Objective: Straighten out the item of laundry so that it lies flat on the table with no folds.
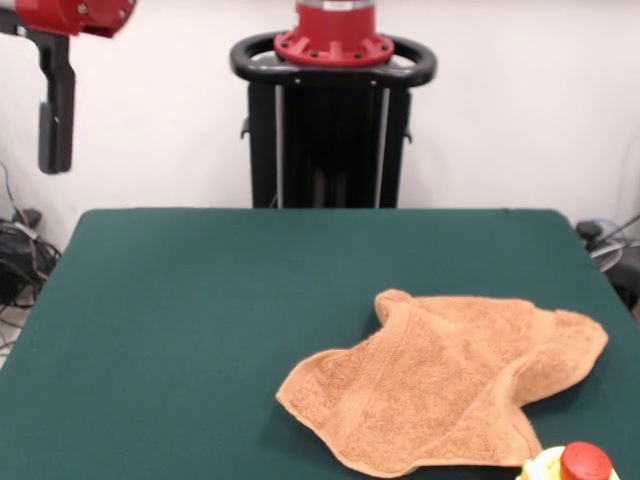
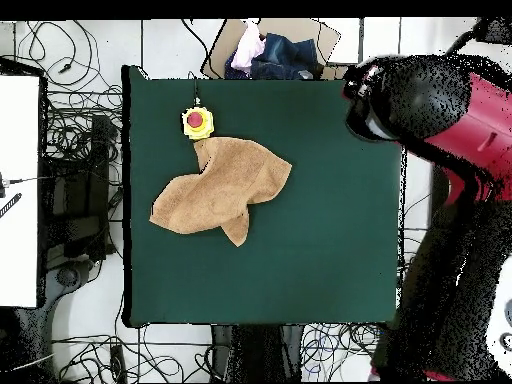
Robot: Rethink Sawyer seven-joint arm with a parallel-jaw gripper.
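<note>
The item of laundry (image 1: pixel 450 390) (image 2: pixel 220 190) is an orange-tan towel lying crumpled on the green table (image 1: pixel 200 300) (image 2: pixel 320 250). Its edges are folded over and it has an uneven outline. In the front view it sits near the front right; in the overhead view it is at the upper left. The red and black arm is drawn back off the table's side. Its end (image 1: pixel 55 110) (image 2: pixel 385 95) hangs well away from the towel, touching nothing. The gripper is wide open.
A yellow button box with a red top (image 1: pixel 575 465) (image 2: pixel 197 122) sits right at the towel's edge. A box of clothes (image 2: pixel 265 55) lies beyond the table. Cables (image 2: pixel 80 130) cover the floor around it. A white surface (image 2: pixel 18 190) stands at the overhead view's left.
</note>
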